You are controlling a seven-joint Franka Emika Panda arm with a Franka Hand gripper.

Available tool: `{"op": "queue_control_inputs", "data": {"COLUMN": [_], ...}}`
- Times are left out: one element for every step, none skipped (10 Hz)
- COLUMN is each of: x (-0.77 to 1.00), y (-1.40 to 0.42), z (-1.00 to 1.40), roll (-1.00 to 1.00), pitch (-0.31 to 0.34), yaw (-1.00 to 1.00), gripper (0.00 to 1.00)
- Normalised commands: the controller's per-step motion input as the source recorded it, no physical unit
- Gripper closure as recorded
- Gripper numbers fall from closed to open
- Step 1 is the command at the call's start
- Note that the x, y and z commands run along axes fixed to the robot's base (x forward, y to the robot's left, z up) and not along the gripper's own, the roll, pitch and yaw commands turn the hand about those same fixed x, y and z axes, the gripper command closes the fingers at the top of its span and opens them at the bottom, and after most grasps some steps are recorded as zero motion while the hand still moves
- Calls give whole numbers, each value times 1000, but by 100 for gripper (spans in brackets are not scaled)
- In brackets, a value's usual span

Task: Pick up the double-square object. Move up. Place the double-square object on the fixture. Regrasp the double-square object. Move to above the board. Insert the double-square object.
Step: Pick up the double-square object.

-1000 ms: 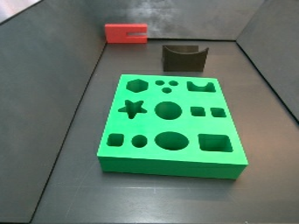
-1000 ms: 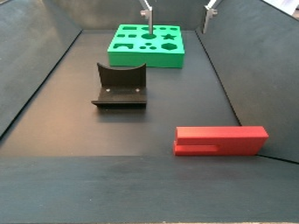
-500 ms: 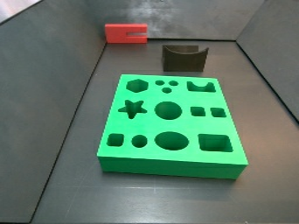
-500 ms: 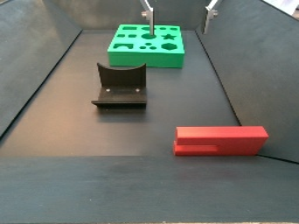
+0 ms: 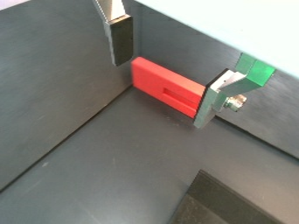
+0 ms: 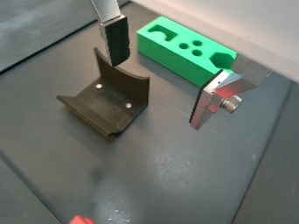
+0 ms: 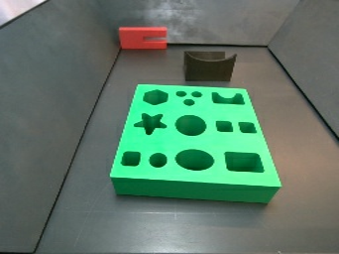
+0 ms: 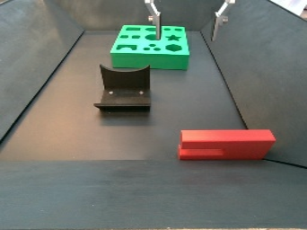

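The double-square object (image 7: pixel 143 38) is a flat red block standing on its edge on the dark floor by the wall, close to the camera in a side view (image 8: pixel 227 143). The fixture (image 8: pixel 124 88) stands between it and the green board (image 8: pixel 153 47). My gripper (image 8: pixel 184 29) hangs high over the floor, open, its fingers (image 8: pixel 151 13) wide apart with nothing held. In a wrist view the gripper (image 5: pixel 163 89) frames the red block (image 5: pixel 163 85) far below. Another wrist view shows the gripper (image 6: pixel 158 93) beside the fixture (image 6: pixel 108 101) and board (image 6: pixel 187 52). The gripper is out of one side view.
Dark grey walls enclose the floor (image 7: pixel 79 149) on all sides. The board (image 7: pixel 195 139) has star, hexagon, round and square cut-outs. The fixture (image 7: pixel 208 64) sits just behind the board, with the red block further back near the wall.
The gripper's fingers have shifted very slightly at the top of a side view. The red block, fixture and board have not moved.
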Motion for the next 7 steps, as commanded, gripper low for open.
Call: {"op": "queue_control_inputs", "data": {"x": [-3, -26, -49, -94, -143, -263, -211], "y": [214, 277, 343, 446, 566, 823, 763], "z": [-123, -186, -243, -246, -209, -129, -143], "roll": [14, 23, 10, 0, 0, 0, 0], "pitch": [0, 10, 53, 53, 43, 76, 83], "yaw": [-797, -734, -671, -571, -431, -126, -194], "gripper": [0, 0, 0, 0, 0, 0, 0]}}
